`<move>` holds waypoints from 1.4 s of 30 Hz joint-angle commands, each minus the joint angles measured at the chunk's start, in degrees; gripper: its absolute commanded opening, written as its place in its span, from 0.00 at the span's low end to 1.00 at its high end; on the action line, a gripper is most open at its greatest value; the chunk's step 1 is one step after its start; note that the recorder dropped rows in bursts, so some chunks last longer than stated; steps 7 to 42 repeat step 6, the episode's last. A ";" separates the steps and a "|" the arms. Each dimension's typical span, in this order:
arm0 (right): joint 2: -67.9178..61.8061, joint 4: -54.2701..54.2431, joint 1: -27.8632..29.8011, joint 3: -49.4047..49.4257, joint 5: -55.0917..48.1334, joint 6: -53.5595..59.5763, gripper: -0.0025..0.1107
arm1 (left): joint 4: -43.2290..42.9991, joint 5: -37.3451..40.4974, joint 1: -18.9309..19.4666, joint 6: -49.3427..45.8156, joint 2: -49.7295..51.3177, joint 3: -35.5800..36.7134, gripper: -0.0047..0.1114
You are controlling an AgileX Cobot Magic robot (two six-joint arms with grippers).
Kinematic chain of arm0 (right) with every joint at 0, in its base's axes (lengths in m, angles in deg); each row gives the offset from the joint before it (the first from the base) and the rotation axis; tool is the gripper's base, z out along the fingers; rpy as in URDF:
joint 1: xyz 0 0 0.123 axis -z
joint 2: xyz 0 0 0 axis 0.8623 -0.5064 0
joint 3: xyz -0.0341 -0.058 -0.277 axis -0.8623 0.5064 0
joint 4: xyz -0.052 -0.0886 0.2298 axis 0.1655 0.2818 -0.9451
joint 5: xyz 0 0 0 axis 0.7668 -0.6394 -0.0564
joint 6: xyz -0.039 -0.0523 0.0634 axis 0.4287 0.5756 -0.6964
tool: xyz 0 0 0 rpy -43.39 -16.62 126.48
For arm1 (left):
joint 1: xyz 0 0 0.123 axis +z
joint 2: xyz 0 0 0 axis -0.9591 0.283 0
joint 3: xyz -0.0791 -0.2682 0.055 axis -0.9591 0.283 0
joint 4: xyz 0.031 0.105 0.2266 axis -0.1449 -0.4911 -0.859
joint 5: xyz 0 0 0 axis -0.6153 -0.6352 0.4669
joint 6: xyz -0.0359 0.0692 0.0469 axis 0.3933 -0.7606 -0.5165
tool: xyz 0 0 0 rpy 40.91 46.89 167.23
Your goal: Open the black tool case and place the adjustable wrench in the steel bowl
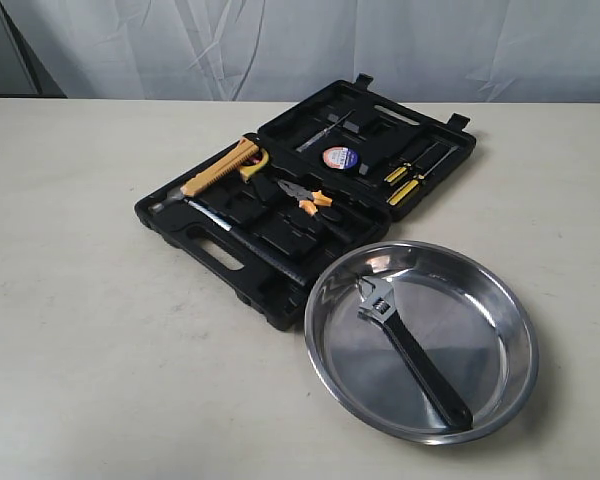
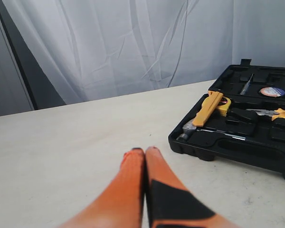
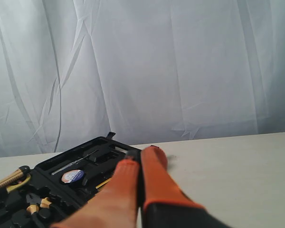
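Note:
The black tool case (image 1: 210, 240) lies wide open on the table, lid flat behind the base; it also shows in the left wrist view (image 2: 228, 145) and the right wrist view (image 3: 57, 164). The adjustable wrench (image 1: 412, 348) lies inside the steel bowl (image 1: 500, 300), silver head toward the case, black handle toward the front. The bowl touches the case's front right corner. Neither arm shows in the exterior view. My left gripper (image 2: 144, 151) is shut and empty over bare table, left of the case. My right gripper (image 3: 143, 155) is shut and empty, raised high in front of the case.
In the case lie a yellow-handled hammer (image 1: 220, 168), orange-handled pliers (image 1: 308, 197), a tape roll (image 1: 341, 158) and yellow-handled screwdrivers (image 1: 405, 180). A white curtain (image 1: 310, 45) hangs behind the pale table (image 1: 80, 350).

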 commanded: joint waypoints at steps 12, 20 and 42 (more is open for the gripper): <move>0.44 0.35 0.25 0.15 0.37 -0.01 0.02 | 0.12 -0.35 -0.21 0.08 0.20 -0.12 0.04; 0.44 0.35 0.25 0.15 0.37 -0.01 0.02 | 0.12 -0.35 -0.21 0.08 0.20 -0.12 0.04; 0.44 0.35 0.25 0.15 0.37 -0.01 0.02 | 0.12 -0.35 -0.21 0.08 0.20 -0.12 0.04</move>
